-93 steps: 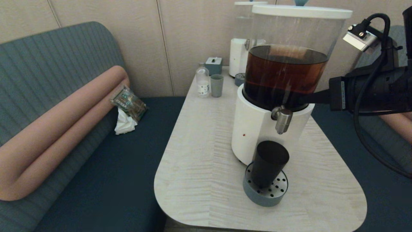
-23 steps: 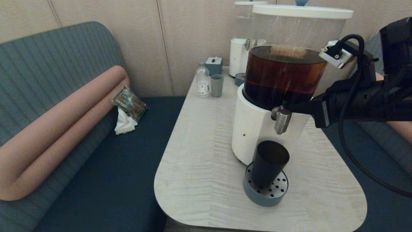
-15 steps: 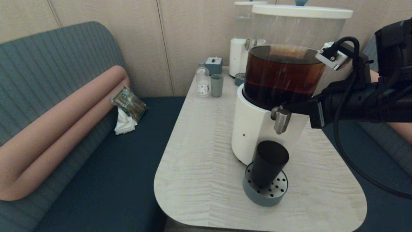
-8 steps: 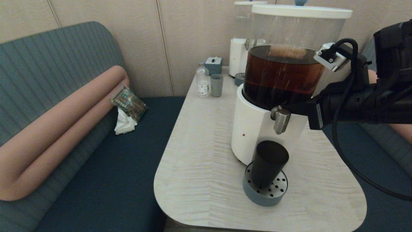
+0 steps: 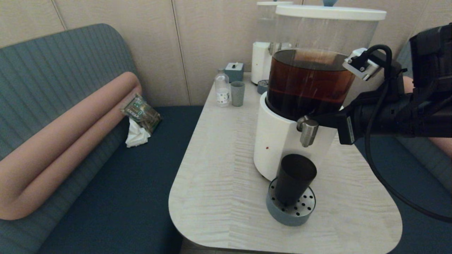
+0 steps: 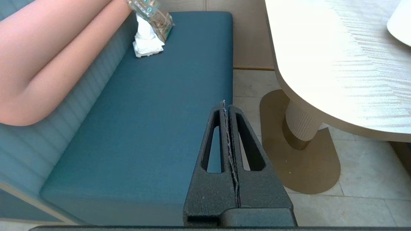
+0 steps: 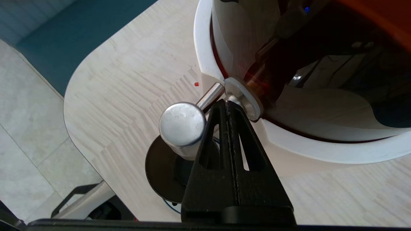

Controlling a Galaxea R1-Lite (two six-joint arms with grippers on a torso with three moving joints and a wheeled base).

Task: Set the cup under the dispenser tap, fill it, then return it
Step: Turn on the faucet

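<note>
The matte black cup [image 5: 295,178] stands upright on the round grey drip tray [image 5: 290,208], directly below the steel dispenser tap [image 5: 308,131] of the big white-based dispenser [image 5: 279,141] with brown liquid. My right gripper [image 7: 227,104] is shut with nothing between its fingers; its tips rest against the tap's stem where it meets the dispenser wall, beside the tap's round head [image 7: 182,123]. The cup's dark rim [image 7: 157,168] shows under the tap. In the head view the right gripper [image 5: 312,118] reaches in from the right. My left gripper [image 6: 224,106] is shut and parked over the blue bench.
At the table's far end stand a small bottle [image 5: 222,88], a grey-green cup [image 5: 237,93], a small box [image 5: 234,71] and a second, clear dispenser [image 5: 263,60]. A snack bag on tissue [image 5: 140,116] lies on the bench. The table edge [image 5: 197,233] is close to the tray.
The right arm has moved left and slightly down, bringing its shut fingertips from beside the tank onto the tap's stem. The cup has stayed on the tray.
</note>
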